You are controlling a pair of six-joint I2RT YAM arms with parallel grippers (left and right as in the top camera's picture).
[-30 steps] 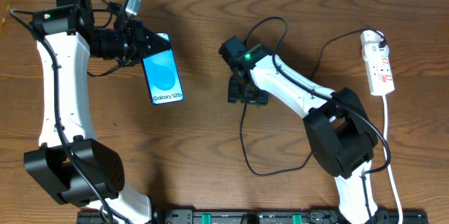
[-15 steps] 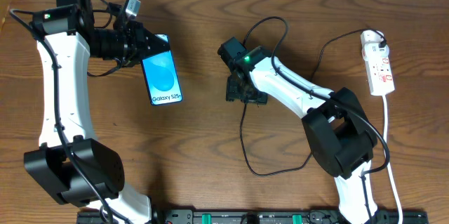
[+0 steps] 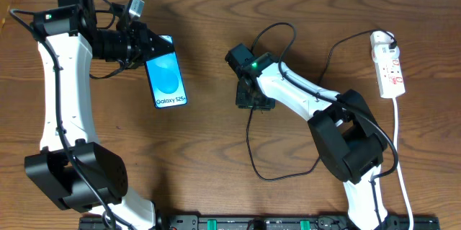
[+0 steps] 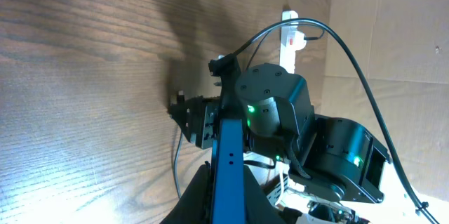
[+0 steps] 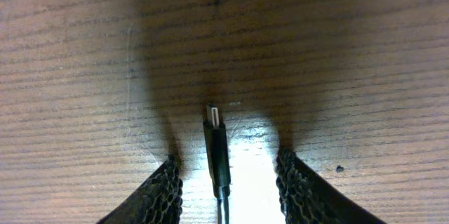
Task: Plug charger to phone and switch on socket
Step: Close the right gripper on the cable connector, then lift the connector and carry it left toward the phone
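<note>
My left gripper (image 3: 150, 42) is shut on the top end of the phone (image 3: 168, 75), whose blue screen reads "Galaxy S25+". In the left wrist view the phone (image 4: 230, 161) shows edge-on between the fingers. My right gripper (image 3: 253, 102) is open and low over the table, straddling the charger's plug tip (image 5: 216, 147), which lies flat between the two fingers (image 5: 226, 182) without touching them. The black charger cable (image 3: 253, 154) loops over the table. The socket (image 3: 387, 64), a white power strip with red marks, lies at the far right.
The socket's white cord (image 3: 400, 158) runs down the right edge toward the front. A black cable (image 3: 338, 46) arcs from the socket toward the right arm. A black rail (image 3: 259, 223) lines the front edge.
The right gripper came down slightly over the plug tip. The left arm and the phone have not moved.
</note>
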